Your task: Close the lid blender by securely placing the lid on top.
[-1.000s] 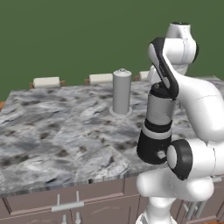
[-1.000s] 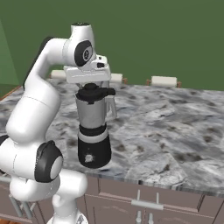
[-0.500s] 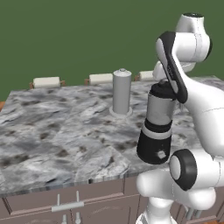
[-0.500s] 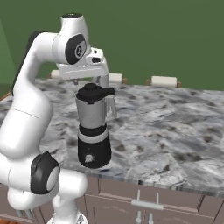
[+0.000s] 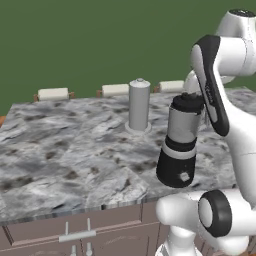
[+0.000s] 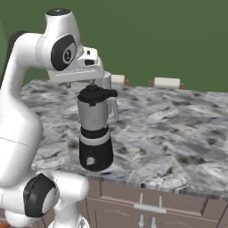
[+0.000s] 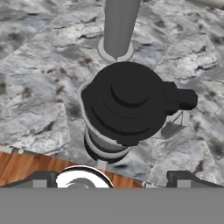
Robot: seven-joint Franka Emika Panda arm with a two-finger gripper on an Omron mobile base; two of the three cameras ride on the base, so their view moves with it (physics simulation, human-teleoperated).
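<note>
While the arm stands raised above it, the marble counter [image 5: 65, 150] is seen to stretch wide and bare to the left of the blender in the left base view and to its right in the right base view. The near counter edge runs over brown cabinet fronts [image 6: 151, 205]; pale blocks [image 5: 53, 93] line the far edge against a green wall [image 5: 100, 40].

The blender [image 6: 95, 133] is placed upright close to the near edge, its black base just inside the rim. Its side handle is turned toward the right in the right base view.

The tall grey cylinder [image 5: 139, 105] is set farther back on a round foot, near the blender but apart from it; in the hand view it appears just past the jar.

The lid [image 7: 127, 100] is seated on the jar's top, knob centred, its tab projecting to the right in the hand view over the handle.

The gripper [image 6: 95, 84] is held just above the lid. The fingertips [image 7: 41, 179] are recorded well apart at either side of the hand view, parted and grasping nothing, clear of the lid.
</note>
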